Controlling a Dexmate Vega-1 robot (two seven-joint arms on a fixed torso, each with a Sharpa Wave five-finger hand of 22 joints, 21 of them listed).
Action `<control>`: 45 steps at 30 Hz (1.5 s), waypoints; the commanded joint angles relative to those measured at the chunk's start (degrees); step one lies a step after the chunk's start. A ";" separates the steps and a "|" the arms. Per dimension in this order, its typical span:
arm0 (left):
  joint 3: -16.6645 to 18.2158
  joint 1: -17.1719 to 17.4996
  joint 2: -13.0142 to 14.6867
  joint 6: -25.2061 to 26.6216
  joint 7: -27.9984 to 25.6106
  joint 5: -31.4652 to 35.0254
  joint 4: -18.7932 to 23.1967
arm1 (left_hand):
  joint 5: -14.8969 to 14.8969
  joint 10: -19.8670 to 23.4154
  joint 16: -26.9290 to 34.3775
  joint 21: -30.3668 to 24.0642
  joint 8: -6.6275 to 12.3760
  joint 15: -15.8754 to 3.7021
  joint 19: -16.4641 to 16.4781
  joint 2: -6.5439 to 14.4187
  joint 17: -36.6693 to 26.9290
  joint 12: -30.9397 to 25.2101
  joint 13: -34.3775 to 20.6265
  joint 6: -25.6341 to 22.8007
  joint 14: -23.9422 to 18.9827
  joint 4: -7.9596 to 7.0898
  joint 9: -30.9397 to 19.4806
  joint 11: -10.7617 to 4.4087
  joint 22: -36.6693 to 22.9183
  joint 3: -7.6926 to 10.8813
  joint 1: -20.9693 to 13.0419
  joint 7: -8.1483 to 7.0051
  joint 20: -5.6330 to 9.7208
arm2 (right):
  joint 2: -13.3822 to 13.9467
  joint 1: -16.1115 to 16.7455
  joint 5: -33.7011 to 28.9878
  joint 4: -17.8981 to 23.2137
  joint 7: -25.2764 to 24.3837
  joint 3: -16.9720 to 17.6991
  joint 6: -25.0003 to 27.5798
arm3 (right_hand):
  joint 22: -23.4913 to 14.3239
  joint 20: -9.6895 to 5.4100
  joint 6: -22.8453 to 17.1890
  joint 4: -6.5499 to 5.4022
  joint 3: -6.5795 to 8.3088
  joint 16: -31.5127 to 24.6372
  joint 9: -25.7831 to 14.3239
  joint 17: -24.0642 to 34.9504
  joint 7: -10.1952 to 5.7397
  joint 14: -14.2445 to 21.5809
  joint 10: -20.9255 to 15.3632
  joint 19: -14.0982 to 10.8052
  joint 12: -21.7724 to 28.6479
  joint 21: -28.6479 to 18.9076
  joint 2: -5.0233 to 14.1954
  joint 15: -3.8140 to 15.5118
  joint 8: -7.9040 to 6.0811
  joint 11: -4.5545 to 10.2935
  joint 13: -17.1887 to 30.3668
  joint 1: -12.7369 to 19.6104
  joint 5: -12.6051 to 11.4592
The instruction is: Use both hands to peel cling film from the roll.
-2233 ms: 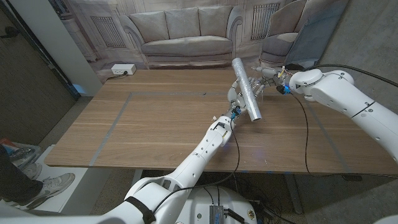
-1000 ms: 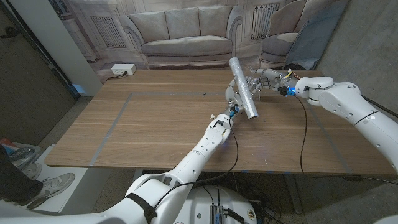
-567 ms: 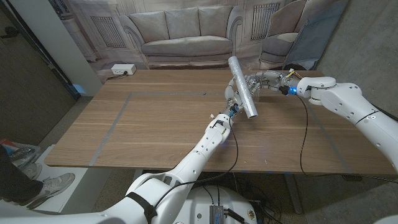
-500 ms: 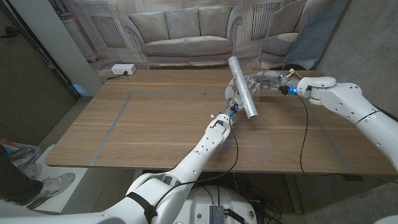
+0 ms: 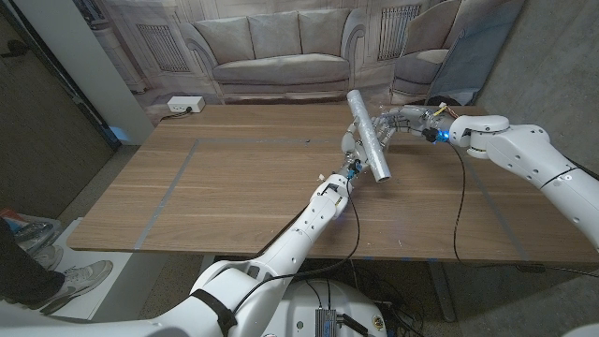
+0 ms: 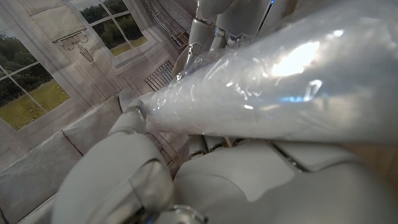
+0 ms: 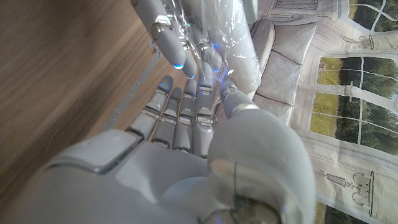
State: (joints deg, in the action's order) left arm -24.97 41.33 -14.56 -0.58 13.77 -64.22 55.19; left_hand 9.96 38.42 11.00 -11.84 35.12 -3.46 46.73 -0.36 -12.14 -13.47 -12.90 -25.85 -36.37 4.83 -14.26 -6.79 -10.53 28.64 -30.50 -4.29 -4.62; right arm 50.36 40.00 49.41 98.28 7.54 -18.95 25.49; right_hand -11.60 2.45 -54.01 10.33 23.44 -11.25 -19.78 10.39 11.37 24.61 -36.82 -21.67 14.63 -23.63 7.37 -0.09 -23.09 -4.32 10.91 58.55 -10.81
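The cling film roll is a long silvery tube, held tilted above the wooden table. My left hand grips it from below near its lower half; its fingers wrap under the roll. My right hand reaches in from the right at the roll's upper half. Its straight fingers lie against the crinkled film. The film hides their tips, so whether they pinch it is unclear.
A white power strip lies at the table's far left corner. A backdrop printed with a sofa stands behind the far edge. A person's shoe is on the floor at the left.
My right forearm has swung outward to the right while its fingers have come in against the roll. The roll and my left hand have barely moved.
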 commanded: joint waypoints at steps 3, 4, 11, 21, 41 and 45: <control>-0.76 1.64 1.09 -0.72 -1.58 1.52 2.70 | 0.35 -4.59 -0.61 0.74 -1.76 -3.75 -2.88 0.09 -0.36 1.39 -0.43 3.76 2.79 -0.48 0.19 0.95 -0.20 -0.18 0.58 -0.99 -0.55 | 1.26 1.01 0.36 2.02 -4.17 0.81 2.03 | -0.27 -0.03 -6.26 -0.03 0.62 0.03 -4.73 -0.03 -5.24 0.68 -4.39 -0.60 0.30 -0.41 -0.10 0.14 -5.55 3.59 0.10 0.98 -0.22; -0.65 1.66 0.96 -0.88 -0.60 1.19 2.37 | 0.37 -5.26 -0.76 0.79 -1.99 -3.58 -3.30 0.11 -0.40 1.49 -0.51 4.32 3.57 -0.53 0.24 0.85 -0.21 -0.23 0.65 -1.21 -0.45 | 1.30 1.01 0.27 2.10 -4.35 0.76 2.10 | -0.27 -0.05 -6.23 -0.06 0.67 0.05 -4.77 -0.03 -5.22 0.72 -4.45 -0.61 0.30 -0.43 -0.13 0.24 -5.57 3.54 0.10 1.02 -0.24; -1.02 2.28 1.42 -0.22 -1.21 0.87 3.89 | 0.48 -8.27 -0.61 0.87 -3.57 -3.73 -5.64 -0.20 -0.88 1.58 -0.91 8.09 6.39 -0.73 0.62 0.58 -0.30 -0.75 1.17 -1.99 -0.93 | 1.49 0.89 0.07 2.48 -4.78 0.53 2.49 | -0.28 -0.25 -6.12 -0.17 0.90 0.23 -4.98 -0.04 -5.11 0.69 -4.54 -0.67 0.24 -0.56 -0.30 0.34 -5.69 3.50 0.11 1.26 -0.34; -1.67 3.06 2.14 -0.38 -1.86 1.20 5.88 | 0.64 -11.43 -0.61 0.87 -5.45 -3.08 -7.69 -0.97 -1.55 1.64 -1.26 12.07 9.35 -1.21 1.11 1.30 -0.36 -1.76 2.38 -1.81 -2.10 | 1.65 1.30 0.15 2.74 -5.11 0.81 2.19 | -0.29 -0.22 -6.18 -0.36 1.16 0.36 -5.25 -0.02 -5.04 0.79 -4.53 -0.58 0.10 -0.67 -0.51 0.30 -5.94 3.46 0.13 1.43 -0.43; -3.03 5.17 3.96 -0.59 -4.10 0.98 10.67 | 0.83 -13.85 -0.41 0.54 -6.60 -2.35 -8.51 -0.46 -1.99 1.48 -1.51 13.91 11.23 -1.72 1.52 1.72 -0.38 -1.97 2.96 -1.60 -2.53 | 3.20 1.73 -2.34 5.50 -13.61 1.23 7.36 | -0.30 -0.38 -5.98 -0.64 1.68 0.46 -5.57 0.03 -4.85 1.15 -4.75 -0.69 -0.05 -0.99 -0.73 0.57 -6.15 3.56 0.16 1.68 -0.53; -3.34 5.56 4.20 -0.80 -4.10 0.97 11.55 | 0.89 -15.72 -0.50 0.28 -4.99 -1.72 -8.74 -0.99 -1.92 1.54 -1.60 10.48 12.37 -1.33 1.23 1.99 -0.36 -2.18 2.67 -2.52 -2.87 | 3.12 1.98 -2.28 5.40 -13.92 1.48 7.38 | -0.31 -0.35 -6.00 -0.68 1.76 0.51 -5.58 0.03 -4.90 1.13 -4.74 -0.64 -0.09 -1.02 -0.78 0.57 -6.18 3.54 0.16 1.70 -0.54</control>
State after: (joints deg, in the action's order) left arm -27.48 45.83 -11.30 -1.28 10.01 -62.98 64.41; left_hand 10.64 24.22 10.35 -11.09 29.14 -2.55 38.15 -0.82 -14.00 -11.90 -14.27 -13.48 -24.96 3.40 -12.77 -5.05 -10.81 26.72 -27.20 -6.19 -7.06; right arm 53.20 41.68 47.74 103.29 -3.36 -17.88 30.93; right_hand -11.59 2.04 -60.06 9.56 24.68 -10.80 -25.13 10.40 6.43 25.23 -41.16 -22.08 14.61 -24.30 6.59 0.55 -29.00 -0.90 10.92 59.76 -11.08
